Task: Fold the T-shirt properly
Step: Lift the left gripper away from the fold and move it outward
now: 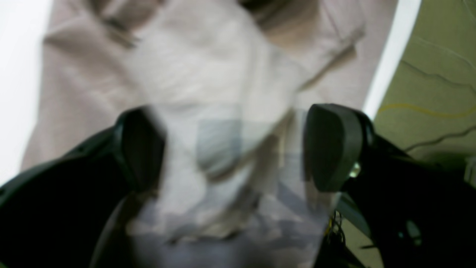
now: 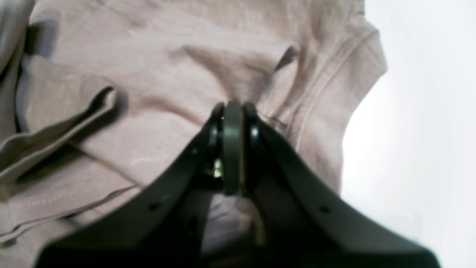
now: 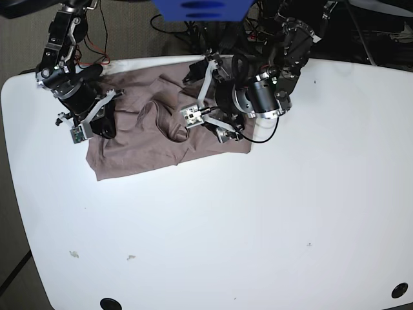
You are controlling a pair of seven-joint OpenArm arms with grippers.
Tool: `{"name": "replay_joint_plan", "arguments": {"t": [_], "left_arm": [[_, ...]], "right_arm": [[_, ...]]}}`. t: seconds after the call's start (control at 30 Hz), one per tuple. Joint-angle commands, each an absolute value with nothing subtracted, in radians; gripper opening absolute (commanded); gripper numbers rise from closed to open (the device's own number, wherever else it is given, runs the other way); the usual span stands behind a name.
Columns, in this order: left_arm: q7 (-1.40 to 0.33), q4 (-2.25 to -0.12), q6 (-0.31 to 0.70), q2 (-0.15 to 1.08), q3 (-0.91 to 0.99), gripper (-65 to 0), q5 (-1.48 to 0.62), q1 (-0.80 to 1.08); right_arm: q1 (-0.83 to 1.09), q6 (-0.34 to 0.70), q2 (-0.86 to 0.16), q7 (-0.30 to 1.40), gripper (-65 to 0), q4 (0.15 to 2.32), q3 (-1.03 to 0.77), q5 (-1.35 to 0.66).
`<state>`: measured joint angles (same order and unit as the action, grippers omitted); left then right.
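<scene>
the t-shirt [image 3: 148, 139] lies crumpled at the table's [image 3: 271, 213] far edge; my right gripper [image 2: 232, 111] is clenched on its fabric, my left gripper [image 1: 234, 149] spread wide above it. i'd keep the pinch firm and lower the left onto one layer only; then pull the cloth flat.

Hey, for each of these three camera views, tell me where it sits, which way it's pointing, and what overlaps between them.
Left wrist: sits on the left arm, looking down between the open left claw at the blurred T-shirt.
Right wrist: sits on the right arm, looking along the shut right claw pressed into the T-shirt's wrinkled fabric.
Base: overhead, facing down on the white table, both arms showing.
Shared: all see the T-shirt; the base view also shows the left claw and the right claw.
</scene>
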<state>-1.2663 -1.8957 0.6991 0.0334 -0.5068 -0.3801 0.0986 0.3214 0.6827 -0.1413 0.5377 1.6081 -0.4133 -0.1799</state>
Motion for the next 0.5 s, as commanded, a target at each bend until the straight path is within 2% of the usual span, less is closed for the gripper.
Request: {"name": "replay_joint_plan", "arguments": {"t": [0.0,0.47], "left_arm": [[-1.271,-1.911,0.698,0.027,-0.53,-8.6,-0.39,0.094],[-1.294,-1.945,0.698,0.022,-0.639,-8.6,-0.43,0.027]], "right_arm": [[0.337,0.69,-0.145,0.631,-65.0,1.601,-0.41,-0.12],[0.337,0.69,-0.145,0.631,-65.0,1.596,-0.41,-0.12]]}}
